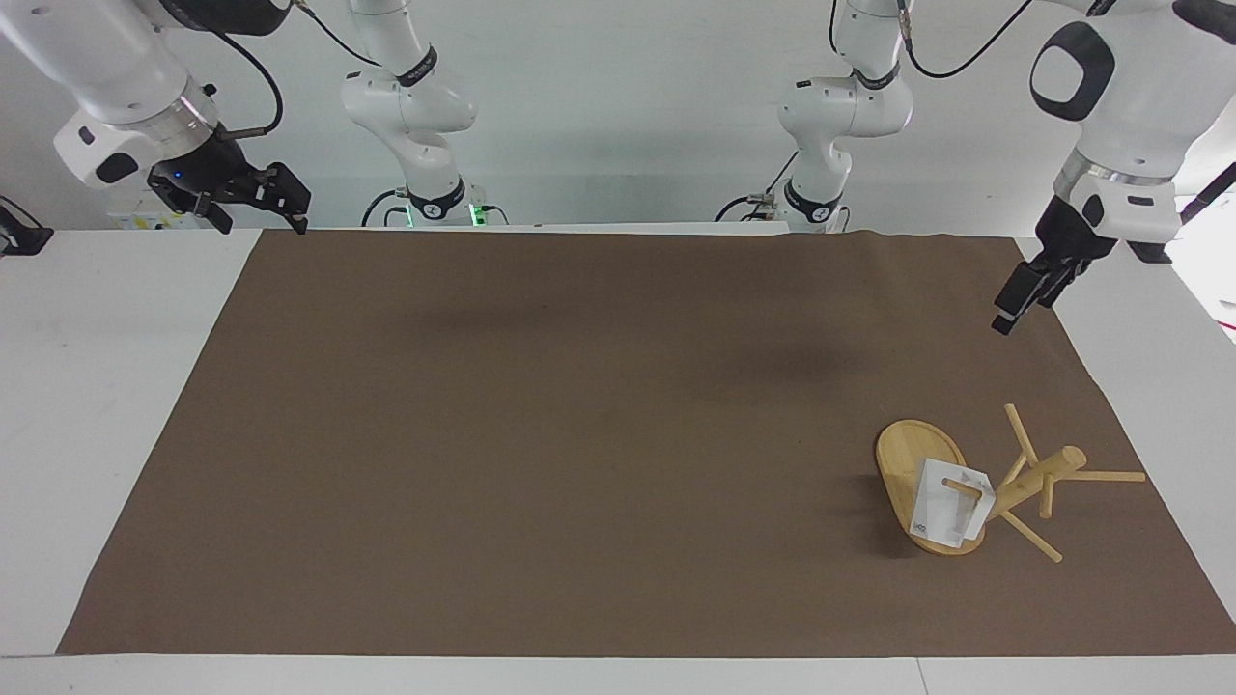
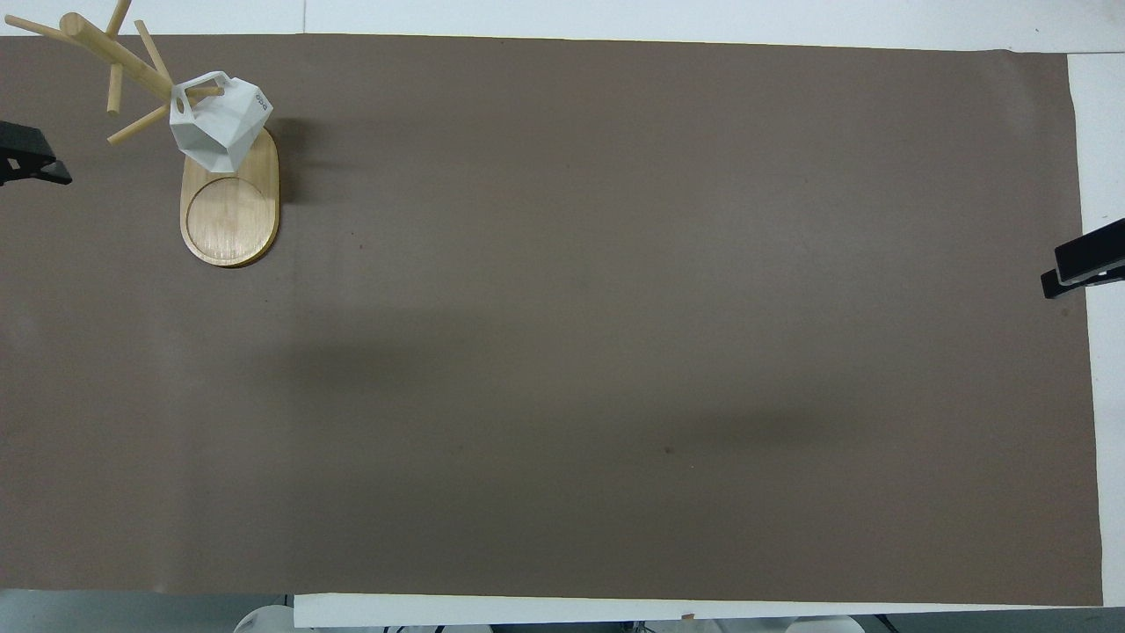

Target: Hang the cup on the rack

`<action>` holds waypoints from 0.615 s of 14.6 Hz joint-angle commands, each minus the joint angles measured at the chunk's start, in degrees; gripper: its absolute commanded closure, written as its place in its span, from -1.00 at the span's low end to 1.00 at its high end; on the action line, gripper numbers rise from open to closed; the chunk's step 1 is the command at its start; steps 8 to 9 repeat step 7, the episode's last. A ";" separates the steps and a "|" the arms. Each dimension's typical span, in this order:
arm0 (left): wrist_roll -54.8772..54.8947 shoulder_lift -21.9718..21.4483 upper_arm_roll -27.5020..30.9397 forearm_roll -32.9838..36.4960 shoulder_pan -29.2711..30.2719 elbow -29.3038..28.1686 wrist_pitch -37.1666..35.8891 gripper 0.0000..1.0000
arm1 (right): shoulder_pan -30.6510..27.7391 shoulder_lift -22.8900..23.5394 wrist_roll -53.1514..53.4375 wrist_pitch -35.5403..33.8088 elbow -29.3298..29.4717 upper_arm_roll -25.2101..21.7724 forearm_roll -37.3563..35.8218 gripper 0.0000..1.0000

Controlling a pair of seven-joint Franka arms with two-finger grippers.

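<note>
Slippage was my worry: the small white faceted cup hung by its handle on a thin peg of the light bamboo mug rack, lower right of frame. My left gripper hovered open and empty at the right edge, my right gripper waited open upper left. Any knock could have dropped the cup.

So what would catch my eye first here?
Probably the small white faceted cup hanging by its handle on a peg of the light bamboo mug rack, at the left arm's end of the brown mat. The left gripper hangs empty over the mat's edge near the robots, and the right gripper waits at the other end.
</note>
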 commanded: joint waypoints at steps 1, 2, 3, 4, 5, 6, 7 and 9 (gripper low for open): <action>12.60 2.31 -0.39 0.56 0.16 5.95 -8.79 -0.99 | -0.05 -0.61 0.44 1.16 -1.02 0.27 -0.74 -1.00; 18.22 2.22 -0.39 0.29 0.34 5.78 -9.24 -0.99 | -0.05 -0.61 0.44 1.16 -1.01 0.36 -0.74 -1.00; 23.50 1.96 -0.13 -0.75 0.43 5.43 -9.42 -0.99 | -0.05 -0.61 0.44 1.16 -1.19 0.27 -0.74 -1.00; 26.51 1.95 0.13 -1.98 0.95 5.25 -9.86 -0.99 | -0.13 -0.61 0.44 1.25 -1.02 0.27 -0.65 -1.00; 26.63 2.04 0.14 -2.52 1.22 5.43 -10.39 -0.99 | -0.13 -0.61 0.53 1.25 -1.01 0.27 -0.74 -1.00; 26.63 2.04 0.14 -2.44 1.22 5.51 -10.48 -0.99 | -0.13 -0.61 0.53 1.25 -1.01 0.36 -0.74 -1.00; 26.54 2.04 0.14 -2.43 1.22 5.52 -10.48 -0.99 | -0.05 -0.61 0.53 1.16 -1.01 0.27 -0.74 -1.00; 26.54 2.04 0.14 -2.43 1.22 5.52 -10.48 -0.99 | -0.05 -0.61 0.53 1.16 -1.01 0.27 -0.74 -1.00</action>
